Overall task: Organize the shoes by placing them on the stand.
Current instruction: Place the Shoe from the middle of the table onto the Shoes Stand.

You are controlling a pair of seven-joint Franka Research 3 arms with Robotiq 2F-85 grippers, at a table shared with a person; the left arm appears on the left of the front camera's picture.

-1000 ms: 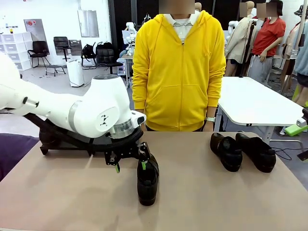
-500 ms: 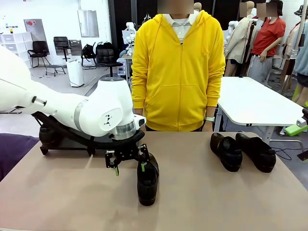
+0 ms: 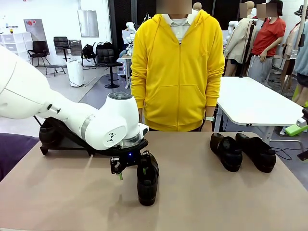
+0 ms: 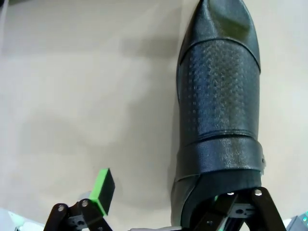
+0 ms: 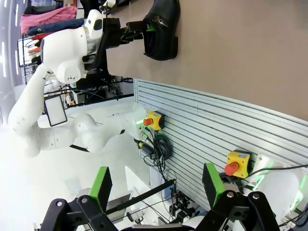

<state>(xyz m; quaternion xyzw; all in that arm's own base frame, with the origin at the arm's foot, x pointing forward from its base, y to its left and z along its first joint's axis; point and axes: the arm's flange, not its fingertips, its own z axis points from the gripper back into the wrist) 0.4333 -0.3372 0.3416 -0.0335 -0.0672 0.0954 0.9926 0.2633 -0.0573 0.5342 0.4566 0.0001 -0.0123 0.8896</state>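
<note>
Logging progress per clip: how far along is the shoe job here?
Done: unclear; the left arm hides most of the stand, and a dark lump at its left end may be a shoe. In hand: the left gripper, open, straddles one side wall of the middle shoe, which sits on the table. Left: that shoe and two right shoes, one beside the other, not yet on the stand.

Tabletop (image 3: 192, 197): wide bare lane between centre shoe (image 3: 147, 180) and right-hand pair of shoes (image 3: 243, 151). Far left: stand (image 3: 57, 137) screened by left arm (image 3: 96, 122). Far edge: person (image 3: 178, 72).
</note>
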